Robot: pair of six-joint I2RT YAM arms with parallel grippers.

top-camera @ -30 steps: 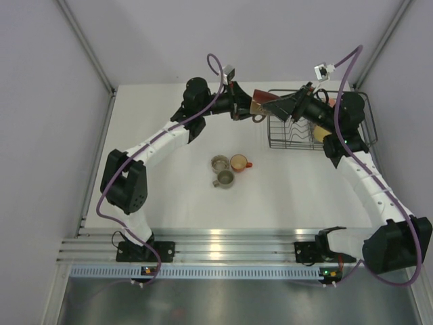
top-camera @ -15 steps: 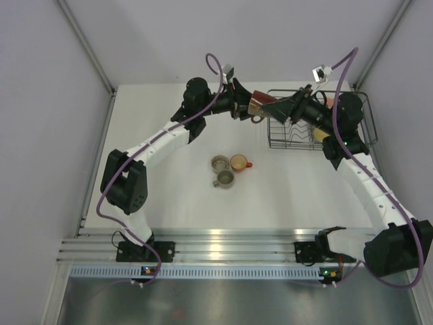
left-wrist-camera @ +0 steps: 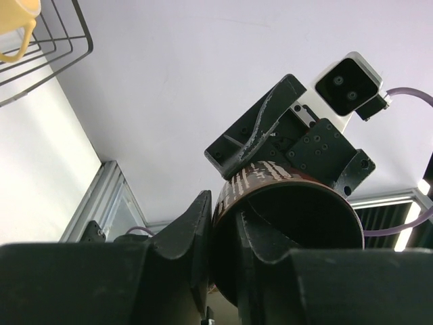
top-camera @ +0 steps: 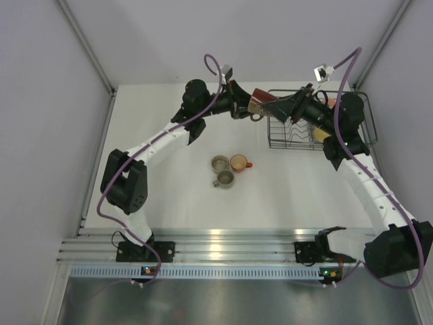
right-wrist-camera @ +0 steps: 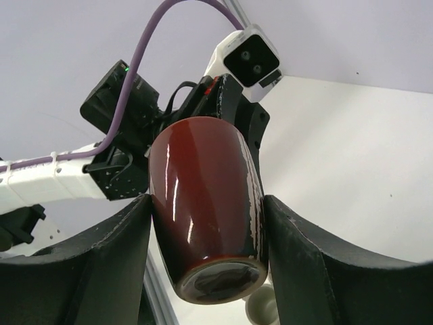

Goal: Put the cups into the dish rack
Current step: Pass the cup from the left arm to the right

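We are holding the brown mug [top-camera: 260,101] between both arms, in the air over the far part of the table [top-camera: 169,203], just off the left end of the rack [top-camera: 291,143]. The mug is lying tilted on its side, with its mouth facing the left arm and its base facing the right arm.

Our left claw [left-wrist-camera: 223,223] is pinching the mug's [left-wrist-camera: 270,175] rim: one finger is sitting inside the mouth and the other is pressing on the outside, with only the wall between them, so the jaws are standing nearly together.

Our right claw [right-wrist-camera: 206,203] is gripping the same mug [right-wrist-camera: 203,169] from the opposite end. Its jaws are standing fairly wide, and the two pads are lying against opposite sides of the glossy body, near the base.

The rack is sitting at the far right corner of the table. A yellow mug [top-camera: 318,133] is resting inside it, near its front wall, and something pink is showing behind the right arm, though we cannot tell how it is lying.

Near the middle of the table an orange mug [top-camera: 238,162] and two grey mugs [top-camera: 219,163] [top-camera: 224,178] are standing upright, close together and well apart from the rack.
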